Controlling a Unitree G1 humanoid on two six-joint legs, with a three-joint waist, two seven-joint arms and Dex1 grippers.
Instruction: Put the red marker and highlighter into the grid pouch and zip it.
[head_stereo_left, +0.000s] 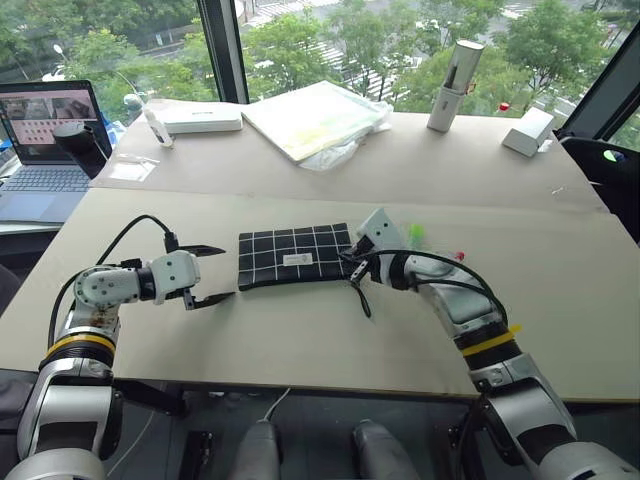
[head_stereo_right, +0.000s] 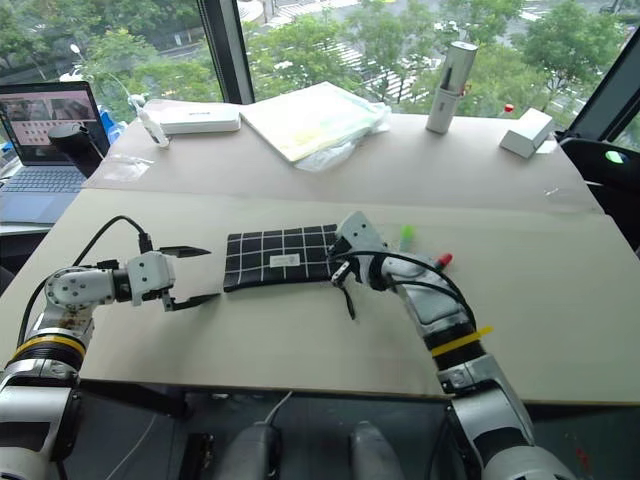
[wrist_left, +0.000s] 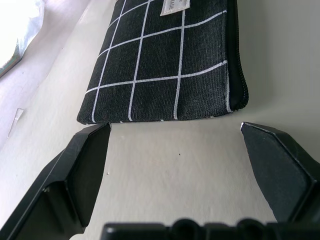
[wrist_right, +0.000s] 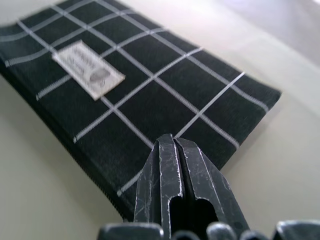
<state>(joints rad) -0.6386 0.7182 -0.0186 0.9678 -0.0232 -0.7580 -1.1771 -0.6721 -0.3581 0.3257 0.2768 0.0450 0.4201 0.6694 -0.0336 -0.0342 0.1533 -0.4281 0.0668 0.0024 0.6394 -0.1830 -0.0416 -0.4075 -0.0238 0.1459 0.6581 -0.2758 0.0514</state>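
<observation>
Cardboard-coloured table (head_stereo_left: 300, 340) surface is seen carrying everything, with the grid pouch (head_stereo_left: 295, 255) laid flat near its middle, label side up. The pouch is flanked by both grippers. At its left short end the left gripper (head_stereo_left: 208, 273) is held just clear of the fabric, its two black fingers (wrist_left: 85, 170) spread wide; in the left wrist view the pouch's end edge is framed just beyond the gap between the tips, with bare table between fingers and cloth. At the opposite short end the right gripper (head_stereo_right: 345, 268) is placed, its fingers (wrist_right: 175, 190) pressed tightly together with nothing seen between them. In the right wrist view the closed tips are shown over the near corner of the pouch; whether they touch the fabric cannot be told. A black strap (head_stereo_left: 362, 298) is seen hanging beside the right gripper, off the pouch's end. Beyond the right gripper, away from the pouch, the highlighter (head_stereo_right: 406, 237) is seen lying on the table, and the red marker (head_stereo_right: 443, 260) is seen a little further along, partly hidden by the right arm. Neither pen is held.
</observation>
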